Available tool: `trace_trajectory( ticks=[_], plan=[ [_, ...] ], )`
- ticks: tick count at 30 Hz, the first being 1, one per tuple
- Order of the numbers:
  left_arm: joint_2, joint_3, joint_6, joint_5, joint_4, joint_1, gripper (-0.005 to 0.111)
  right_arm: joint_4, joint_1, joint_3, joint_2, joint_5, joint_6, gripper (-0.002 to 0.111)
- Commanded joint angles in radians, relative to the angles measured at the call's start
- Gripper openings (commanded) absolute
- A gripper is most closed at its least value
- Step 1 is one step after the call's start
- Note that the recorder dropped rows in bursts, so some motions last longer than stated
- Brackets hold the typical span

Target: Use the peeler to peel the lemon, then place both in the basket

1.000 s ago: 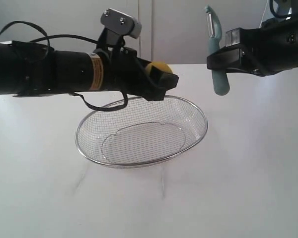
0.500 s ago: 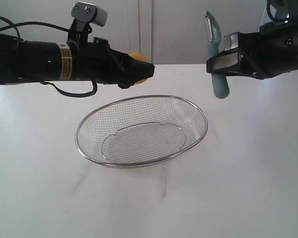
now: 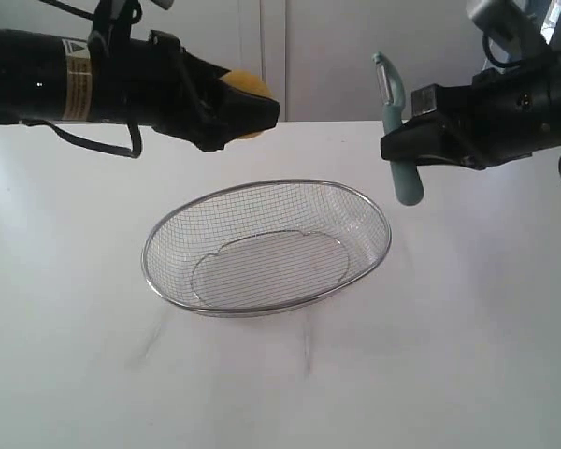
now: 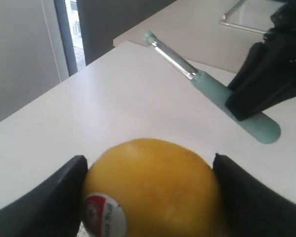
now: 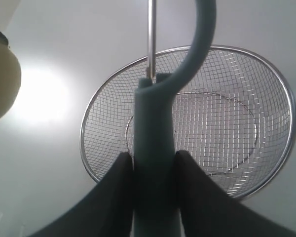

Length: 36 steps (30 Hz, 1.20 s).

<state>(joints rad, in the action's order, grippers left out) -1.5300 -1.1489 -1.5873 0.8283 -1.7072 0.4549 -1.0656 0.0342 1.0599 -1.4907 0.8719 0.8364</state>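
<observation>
My left gripper (image 3: 243,108) is shut on the yellow lemon (image 3: 248,91), held in the air above the far left rim of the wire basket (image 3: 355,198). In the left wrist view the lemon (image 4: 153,190) fills the space between the black fingers (image 4: 64,197), its red-and-white sticker facing the camera. My right gripper (image 3: 402,140) is shut on the pale teal peeler (image 3: 394,103), held upright with the blade head up, above the basket's right end. The peeler's handle (image 5: 155,128) runs between the right fingers (image 5: 113,197), with the basket (image 5: 103,98) beneath.
The basket sits on a white table (image 3: 467,355). A pale wall with a vertical seam (image 3: 262,47) stands behind it. From the left wrist view the peeler (image 4: 212,91) and the right gripper's black body (image 4: 271,79) are beyond the lemon.
The left arm has risen and drawn back leftward with the lemon. The right gripper has dropped slightly and shifted left with the peeler, tilting it a little.
</observation>
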Motion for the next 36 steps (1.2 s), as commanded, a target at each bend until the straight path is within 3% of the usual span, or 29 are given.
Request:
trace_trajectory(
  ticks=[1, 7, 24, 36],
  plan=[
    [0.018, 0.007, -0.024, 0.099, -0.037, -0.004, 0.0, -0.006, 0.028, -0.001, -0.002, 0.012, 0.023, 0.0],
    [0.018, 0.07, -0.005, 0.077, -0.037, -0.004, 0.0, -0.008, 0.046, -0.003, -0.024, 0.031, 0.038, 0.0],
    [0.018, 0.072, -0.005, 0.064, -0.037, -0.004, 0.0, -0.016, 0.112, -0.003, -0.117, 0.096, 0.054, 0.0],
    [0.018, 0.072, 0.061, 0.146, -0.037, -0.004, 0.0, -0.059, 0.146, -0.003, -0.165, 0.135, 0.064, 0.0]
  ],
)
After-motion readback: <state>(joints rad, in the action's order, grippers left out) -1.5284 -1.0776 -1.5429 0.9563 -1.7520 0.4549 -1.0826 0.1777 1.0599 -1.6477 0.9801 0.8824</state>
